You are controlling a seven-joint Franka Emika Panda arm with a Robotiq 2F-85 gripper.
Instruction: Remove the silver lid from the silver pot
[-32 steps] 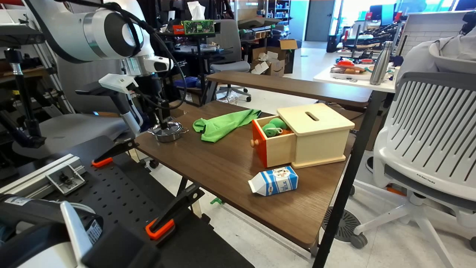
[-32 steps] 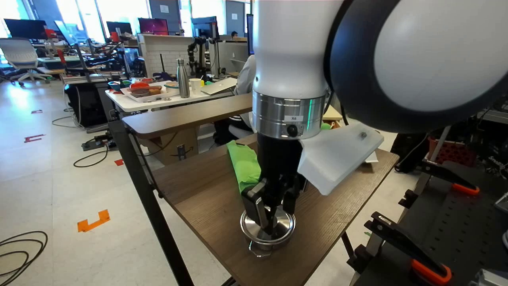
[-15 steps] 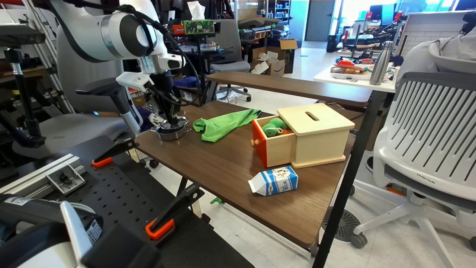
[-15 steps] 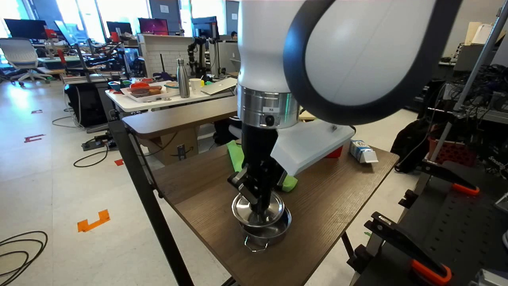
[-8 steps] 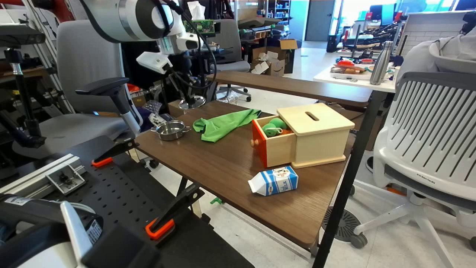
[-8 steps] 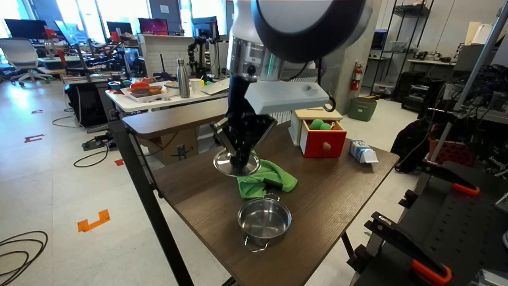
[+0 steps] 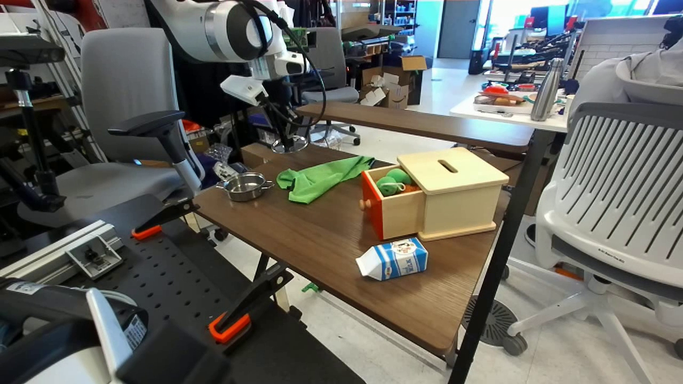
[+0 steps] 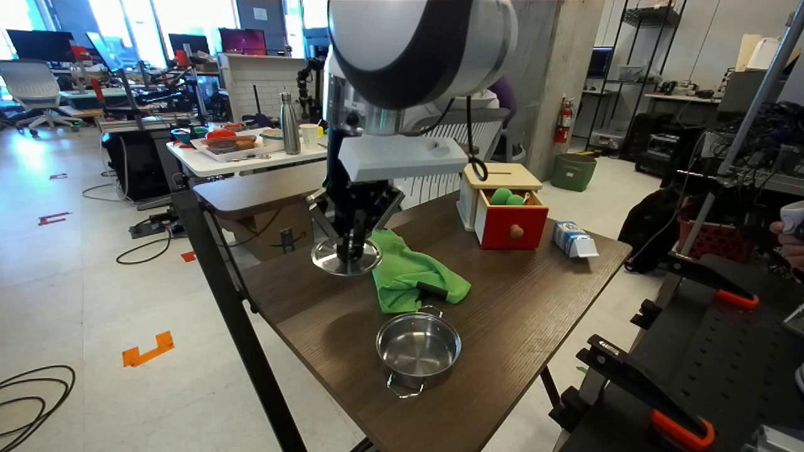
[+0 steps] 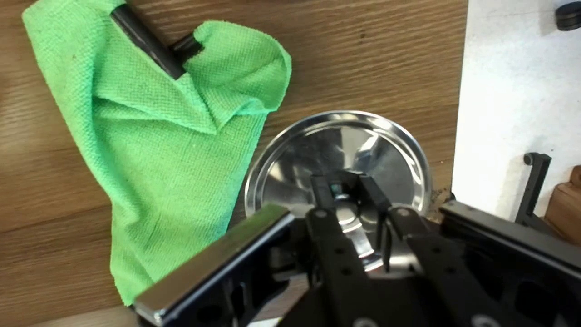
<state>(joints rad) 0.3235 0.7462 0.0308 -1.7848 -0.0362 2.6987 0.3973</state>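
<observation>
- The room: a crowded workspace with a pale floor (image 8: 113, 295); a white chair (image 7: 613, 176) is cut off at the right of an exterior view.
- The table (image 8: 502, 314): brown and wood-grained, with a raised shelf (image 7: 400, 121).
- The arm (image 7: 187, 32): cut off by the top edge in both exterior views.
- The wooden box (image 7: 464, 202): its drawer (image 7: 397, 216) stands out, with green balls (image 8: 501, 196) inside; an orange thing (image 7: 411, 189) beside them shows in an exterior view, hard to make out.
- The green cloth (image 9: 159, 181): rumpled on the table, cut off at the top of the wrist view, which gives its black strip (image 9: 145, 41) most plainly.
- The gripper (image 9: 345, 184): clenched on the silver lid (image 9: 338, 145), the grasped part largely hidden between blurred fingers.
- The silver pot (image 8: 419, 348): upright on the table near the cloth, uncovered; only the exterior views take it in.
- The carton (image 7: 395, 260): blue and white, lying on its side near the box.
- The silver lid: held above the table, apart from the pot; the gripper covers its lower part in the wrist view.
- A hand (image 8: 790, 248): part only, at the right edge of an exterior view.
</observation>
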